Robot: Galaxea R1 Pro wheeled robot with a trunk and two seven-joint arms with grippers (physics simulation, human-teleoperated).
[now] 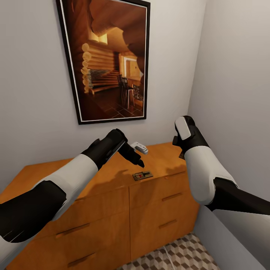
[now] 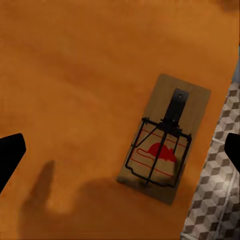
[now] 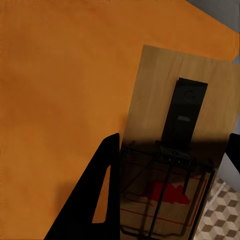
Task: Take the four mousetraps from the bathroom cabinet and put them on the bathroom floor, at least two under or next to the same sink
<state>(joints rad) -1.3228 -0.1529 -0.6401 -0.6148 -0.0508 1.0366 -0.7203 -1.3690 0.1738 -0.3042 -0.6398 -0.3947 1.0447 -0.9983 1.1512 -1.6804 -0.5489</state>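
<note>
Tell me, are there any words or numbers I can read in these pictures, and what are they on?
No words or numbers can be read anywhere.
Mousetrap on the cabinet: a red mouse picture with red lines, no letters.
Second mousetrap by the right gripper: red print too shadowed to read; a tiny mark on its black plate is too small.
White part of the left gripper: nothing readable.
Framed picture: a log cabin room, no text.
</note>
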